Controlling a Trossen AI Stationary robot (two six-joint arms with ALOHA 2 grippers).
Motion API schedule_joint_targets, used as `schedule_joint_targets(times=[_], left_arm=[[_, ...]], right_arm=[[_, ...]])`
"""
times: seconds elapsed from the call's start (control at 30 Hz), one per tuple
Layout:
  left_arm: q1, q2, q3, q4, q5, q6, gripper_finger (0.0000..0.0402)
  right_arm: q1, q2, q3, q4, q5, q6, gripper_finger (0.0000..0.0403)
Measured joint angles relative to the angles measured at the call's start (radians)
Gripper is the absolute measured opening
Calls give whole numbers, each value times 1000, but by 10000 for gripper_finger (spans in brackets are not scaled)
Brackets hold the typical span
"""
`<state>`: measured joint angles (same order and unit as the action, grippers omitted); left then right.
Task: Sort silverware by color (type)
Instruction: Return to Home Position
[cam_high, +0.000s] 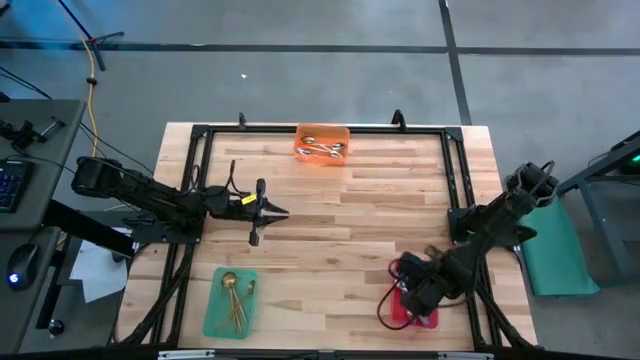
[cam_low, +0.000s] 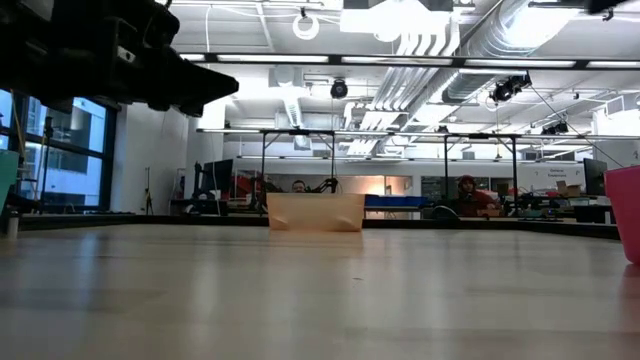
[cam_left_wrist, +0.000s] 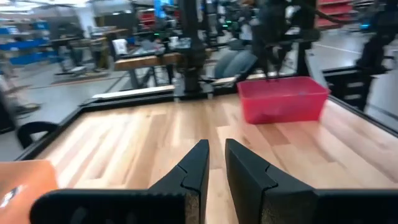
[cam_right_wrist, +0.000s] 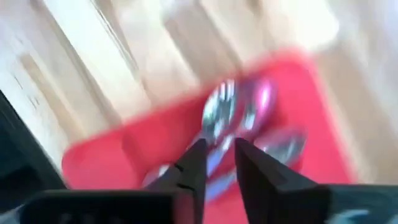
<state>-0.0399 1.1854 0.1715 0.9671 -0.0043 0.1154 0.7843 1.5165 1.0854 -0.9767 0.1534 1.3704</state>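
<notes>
The right gripper (cam_right_wrist: 216, 163) hangs over the red plastic tray (cam_right_wrist: 149, 140), fingers slightly apart and empty, purple-handled spoons (cam_right_wrist: 249, 121) below. The left gripper (cam_high: 268, 212) waits mid-table, fingers nearly closed, empty. All spoons look sorted; next, the right arm should lift away.

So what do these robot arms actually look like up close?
Both are dark, nearly black, jointed arms. The left arm carries a small yellow marking near its wrist, and thin black cables run along it. The right arm trails a black cable near its gripper. Each ends in two flat, dark, wedge-shaped fingers.
</notes>
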Motion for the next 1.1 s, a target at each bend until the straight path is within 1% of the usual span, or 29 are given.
schedule_joint_targets(times=[0.1,0.17,0.23,0.33,0.43,0.57,0.67,0.73,0.83,0.9,1.0,1.1], left_arm=[[36,0,0,-2,82,1,35],[63,0,0,-2,122,1,21],[93,0,0,-3,156,0,7],[135,0,0,-5,191,-5,4],[171,0,0,-5,235,-6,2],[222,0,0,-10,287,-6,1],[262,-1,0,-31,320,-4,1],[289,-10,0,-59,330,2,0],[325,-32,0,-109,331,10,0],[343,-60,0,-135,332,19,0],[366,-121,-1,-209,332,35,0],[380,-201,-1,-286,328,37,0]], right_arm=[[-65,-25,-7,51,74,-224,34],[-125,-48,-23,95,103,-380,10],[-196,-71,-48,175,114,-551,7],[-319,-102,-93,334,117,-842,8],[-462,-123,-162,552,29,-1118,2],[-663,-132,-274,852,-125,-1379,1],[-794,-132,-356,1067,-242,-1505,0],[-865,-132,-402,1187,-312,-1561,0],[-947,-137,-450,1307,-398,-1607,0],[-984,-147,-478,1352,-440,-1616,0],[-1017,-181,-521,1381,-448,-1630,0],[-1022,-236,-596,1493,-404,-1660,0]])
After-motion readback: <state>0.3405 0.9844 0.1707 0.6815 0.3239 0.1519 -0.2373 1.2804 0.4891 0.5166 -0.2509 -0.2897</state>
